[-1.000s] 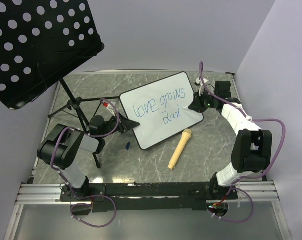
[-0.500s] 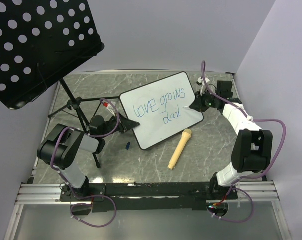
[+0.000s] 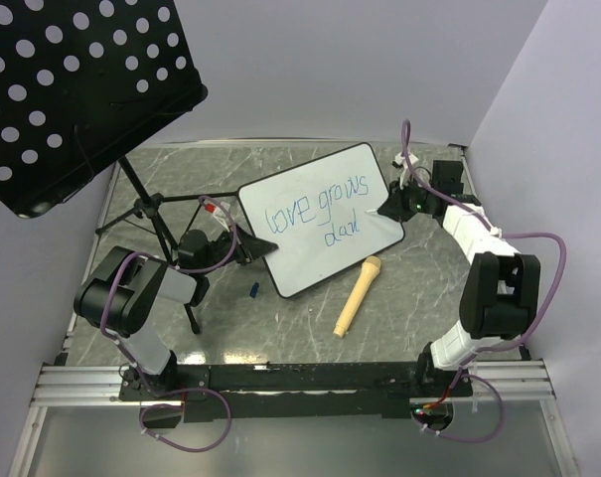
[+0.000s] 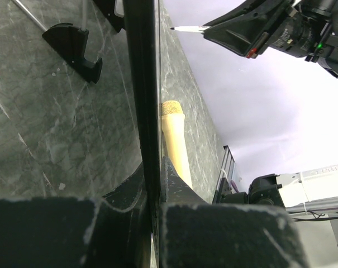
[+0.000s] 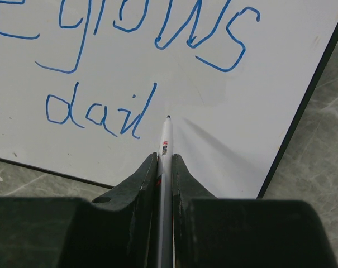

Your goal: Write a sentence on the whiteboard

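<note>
A white rectangular whiteboard (image 3: pixel 310 260) with a thin black rim stands tilted near the middle of the grey marbled table (image 3: pixel 429 268), its face turned up toward the near right. The left claw (image 3: pixel 248 250) is closed tight on the board's near-left edge; in the left wrist view its two black fingers (image 4: pixel 129 190) pinch the rim, seen edge-on.

Blue handwritten lettering (image 3: pixel 315 214) runs across the board in two lines, "love grows" above and "dail" below. The right claw (image 3: pixel 384 211) sits at the board's right edge, closed around a slim white marker pen (image 5: pixel 165 146). The pen's dark tip points at the bare white just to the right of the last "l". Whether the tip touches the surface cannot be told.

A pale yellow handheld microphone (image 3: pixel 357 296) lies on the table just off the board's near-right edge. A small blue cap (image 3: pixel 253 290) lies near the board's near corner. A black music stand with a round-holed panel (image 3: pixel 72 89) rises over the far-left corner.
</note>
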Robot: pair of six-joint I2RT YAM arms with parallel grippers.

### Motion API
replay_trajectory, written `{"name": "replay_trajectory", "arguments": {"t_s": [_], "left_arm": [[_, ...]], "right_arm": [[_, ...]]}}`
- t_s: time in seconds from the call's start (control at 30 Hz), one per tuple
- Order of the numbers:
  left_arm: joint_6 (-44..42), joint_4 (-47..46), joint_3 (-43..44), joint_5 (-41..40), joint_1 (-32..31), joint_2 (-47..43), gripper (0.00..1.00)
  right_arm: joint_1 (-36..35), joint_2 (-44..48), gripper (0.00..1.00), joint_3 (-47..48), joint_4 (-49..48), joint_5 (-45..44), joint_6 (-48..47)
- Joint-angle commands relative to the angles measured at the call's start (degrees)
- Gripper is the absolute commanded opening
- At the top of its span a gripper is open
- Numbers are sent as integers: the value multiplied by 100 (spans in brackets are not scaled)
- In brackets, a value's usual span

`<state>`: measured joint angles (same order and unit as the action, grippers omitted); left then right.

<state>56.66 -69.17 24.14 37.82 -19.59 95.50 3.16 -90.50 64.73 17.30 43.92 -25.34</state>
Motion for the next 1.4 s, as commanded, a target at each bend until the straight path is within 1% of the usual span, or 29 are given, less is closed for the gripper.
{"name": "replay_trajectory", "arguments": {"t_s": [0.0,0.2,0.5,0.8,1.07,1.37], "left_arm": [[-261,-976,231,208,-27,-163,1],[-270,-967,223,190,-27,-172,1],[-261,-994,223,199,-27,-146,1],[-270,-994,196,199,-27,-172,1],[-244,-1029,196,182,-27,-137,1],[-208,-1099,179,190,-27,-128,1]], "right_arm": [[27,-196,0,303,-192,134,-6],[18,-424,0,391,-165,152,29],[-43,-433,0,330,-253,187,82],[-70,-530,0,260,-96,108,-76],[-61,-215,0,-74,80,134,-374],[-52,23,0,-391,116,73,-481]]}}
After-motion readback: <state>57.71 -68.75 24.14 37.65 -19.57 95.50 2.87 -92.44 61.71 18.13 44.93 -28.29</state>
